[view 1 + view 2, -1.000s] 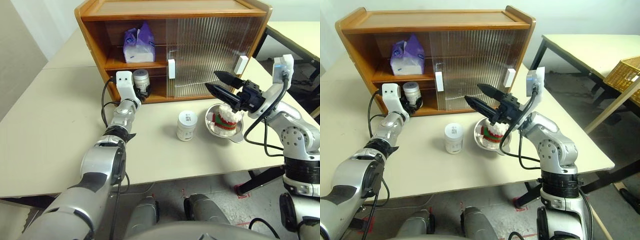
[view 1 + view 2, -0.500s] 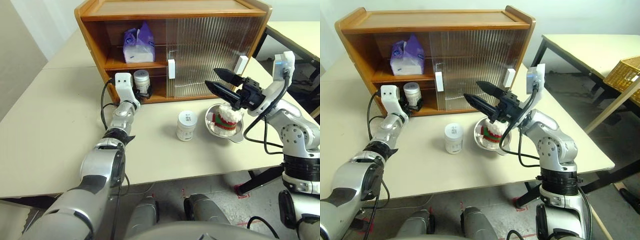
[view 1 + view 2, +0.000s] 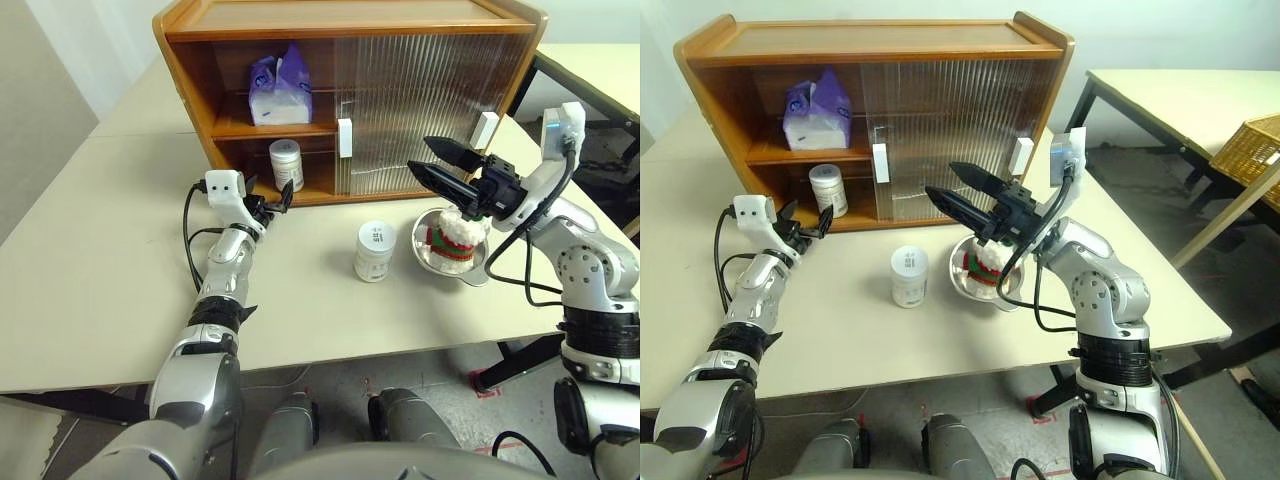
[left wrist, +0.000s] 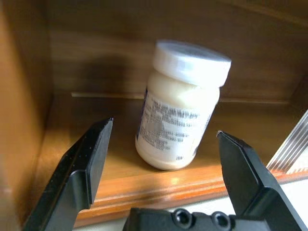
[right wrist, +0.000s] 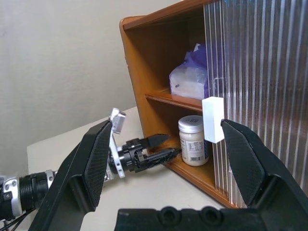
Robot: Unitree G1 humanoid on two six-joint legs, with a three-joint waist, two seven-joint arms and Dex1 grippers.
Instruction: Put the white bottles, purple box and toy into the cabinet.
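The brown cabinet (image 3: 350, 25) stands at the back of the table, its left side open. The purple box (image 3: 278, 92) lies on its upper shelf. One white bottle (image 3: 287, 163) stands upright in the lower compartment. My left gripper (image 3: 275, 198) is open just outside that compartment, a little short of the bottle (image 4: 180, 101), with nothing between its fingers. A second white bottle (image 3: 374, 250) stands on the table in front of the cabinet. The toy (image 3: 450, 238) sits in a metal bowl (image 3: 478, 272) to its right. My right gripper (image 3: 420, 154) hovers open above the bowl.
Ribbed sliding doors (image 3: 430, 100) with white handles cover the cabinet's middle and right. A second table (image 3: 1170, 95) and a wicker basket (image 3: 1250, 140) stand off to the right. The table's front edge runs close to me.
My left gripper has drawn back out of the lower compartment, away from the bottle, which stays standing there. The right arm has held still.
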